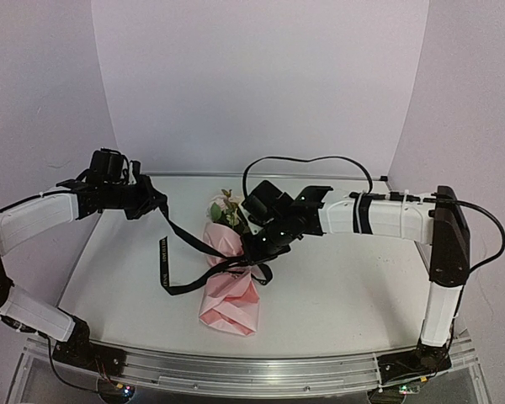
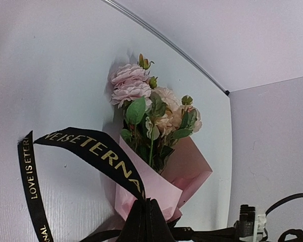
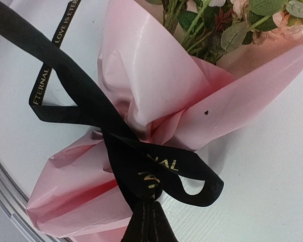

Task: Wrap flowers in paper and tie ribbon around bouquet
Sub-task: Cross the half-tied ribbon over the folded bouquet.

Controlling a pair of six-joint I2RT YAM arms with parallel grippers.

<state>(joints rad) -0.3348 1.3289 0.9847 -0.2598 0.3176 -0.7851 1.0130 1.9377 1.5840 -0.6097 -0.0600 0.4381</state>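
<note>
One white surface (image 1: 345, 286), carrying all items. One bouquet (image 1: 230, 295), lying flat near the middle of the surface, blooms towards the far wall and folded tail towards the arm bases. One sheet of pink paper (image 3: 156, 75), already folded into a cone and pinched in at the waist; wrapping judged done. One bunch of pink and cream flowers (image 2: 141, 96) with green leaves, seated in the open mouth of the cone. One black ribbon (image 2: 91, 148) with gold lettering, crossing over the waist of the bouquet, with slack loops showing beside the crossing and a free end trailing on the surface to the left; tying judged under way, as no tight knot or bow can be seen. One left hand (image 2: 145, 222), raised well to the left of the bouquet, fingers closed fully on one run of the ribbon. One right hand (image 3: 146, 224), just above the bouquet's waist, fingers pinched together on the ribbon at the crossing. Remaining, by judgement: drawing the two runs apart to close the loops and finishing the knot.
</note>
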